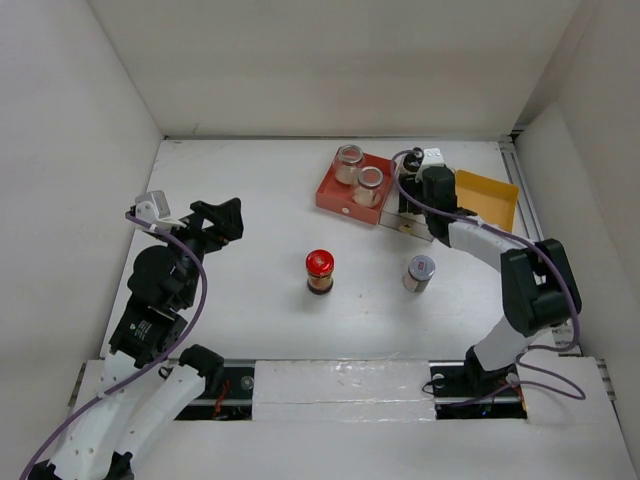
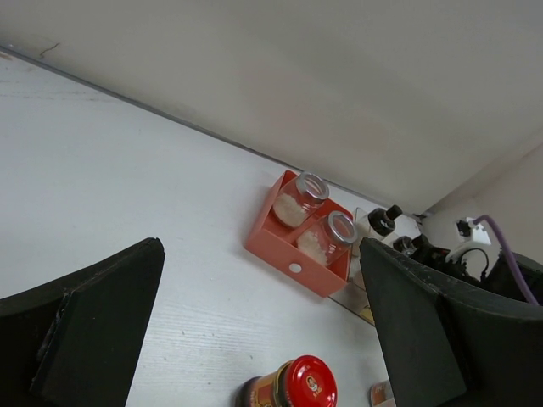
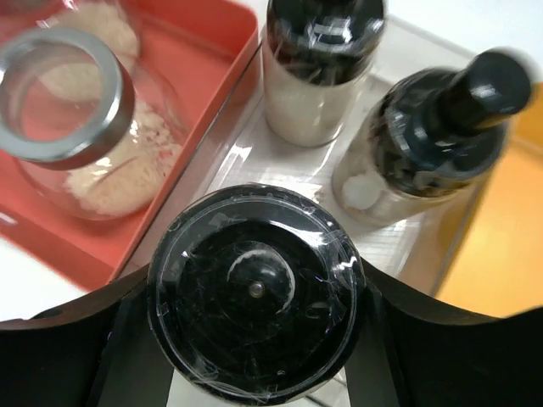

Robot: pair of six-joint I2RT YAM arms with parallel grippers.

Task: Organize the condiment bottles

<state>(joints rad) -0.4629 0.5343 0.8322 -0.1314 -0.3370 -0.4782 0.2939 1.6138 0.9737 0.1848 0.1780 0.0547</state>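
Note:
My right gripper (image 1: 424,186) (image 3: 259,339) is shut on a black-capped bottle (image 3: 256,292) over the clear tray (image 1: 409,224) (image 3: 254,148); I cannot tell whether the bottle rests on the tray. Two more black-capped bottles (image 3: 321,64) (image 3: 437,127) stand in that tray. Two silver-lidded jars with pale contents (image 1: 348,160) (image 1: 370,183) sit in the red tray (image 1: 335,195). A dark jar with a red lid (image 1: 319,270) (image 2: 293,386) and a small silver-lidded jar (image 1: 420,272) stand on the open table. My left gripper (image 1: 218,220) (image 2: 263,339) is open and empty, left of the red-lidded jar.
A yellow tray (image 1: 487,197) lies flat at the back right beside the clear tray. White walls enclose the table (image 1: 250,180) at the back and sides. The right arm (image 1: 520,280) arches over the right side of the table.

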